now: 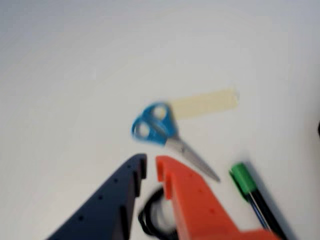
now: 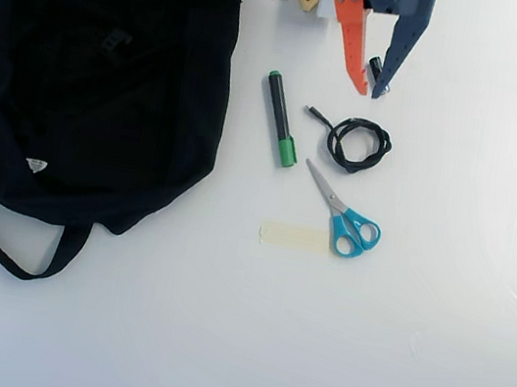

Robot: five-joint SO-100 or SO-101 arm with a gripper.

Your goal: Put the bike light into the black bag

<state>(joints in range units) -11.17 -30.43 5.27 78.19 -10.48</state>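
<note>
The bike light shows in the overhead view. In the overhead view the black bag (image 2: 89,76) fills the left side, its strap looping toward the bottom left. My gripper (image 2: 372,91) hangs at the top centre, far right of the bag, with an orange finger (image 2: 350,30) and a dark blue one. In the wrist view the gripper (image 1: 151,165) is open by a narrow gap, with bare table showing between the tips. The light, a small black cylinder with a pale end (image 2: 375,69), sits between the fingers in the overhead view; I cannot tell if they touch it.
A coiled black cable (image 2: 358,143) (image 1: 152,217) lies just beyond the fingertips. A green-capped marker (image 2: 281,118) (image 1: 250,192) lies between cable and bag. Blue-handled scissors (image 2: 349,219) (image 1: 160,127) rest beside a strip of beige tape (image 2: 293,236) (image 1: 205,103).
</note>
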